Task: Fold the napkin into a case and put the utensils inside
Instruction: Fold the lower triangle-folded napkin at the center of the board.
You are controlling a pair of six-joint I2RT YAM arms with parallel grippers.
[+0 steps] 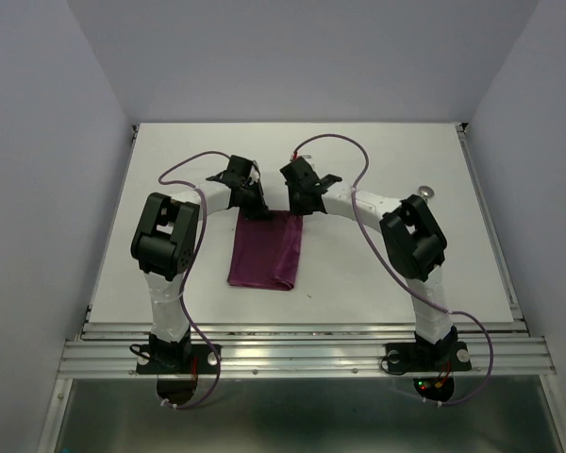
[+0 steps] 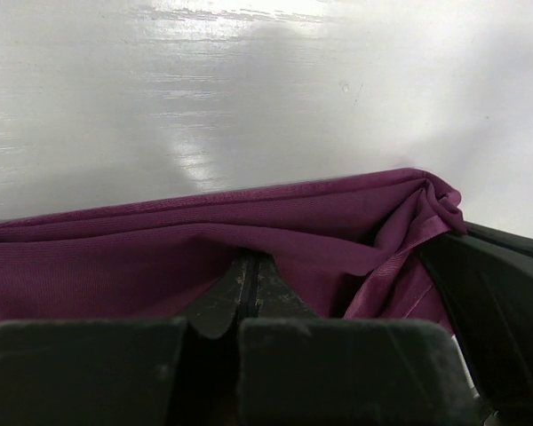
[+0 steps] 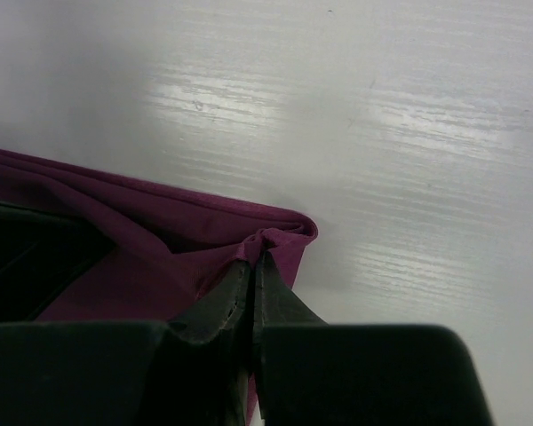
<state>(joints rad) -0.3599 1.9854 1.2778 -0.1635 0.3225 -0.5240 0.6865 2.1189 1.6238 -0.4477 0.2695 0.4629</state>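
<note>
The plum-purple napkin [image 1: 267, 253] lies on the white table as a broad folded rectangle, its long side running away from me. My left gripper [image 1: 257, 209] is shut on the middle of its far edge, and my right gripper [image 1: 298, 211] is shut on its far right corner. In the left wrist view the closed jaws [image 2: 249, 262] pinch the bunched cloth [image 2: 160, 248]. In the right wrist view the closed jaws [image 3: 256, 259] pinch the puckered corner [image 3: 280, 235]. A small shiny silver piece [image 1: 424, 191], part of a utensil, lies behind the right arm. The other utensil is out of view.
The white table [image 1: 377, 151] has raised metal rails at its left and right edges and grey walls around it. Purple cables loop over both arms. The right gripper's black body [image 2: 502, 293] shows close beside the left one.
</note>
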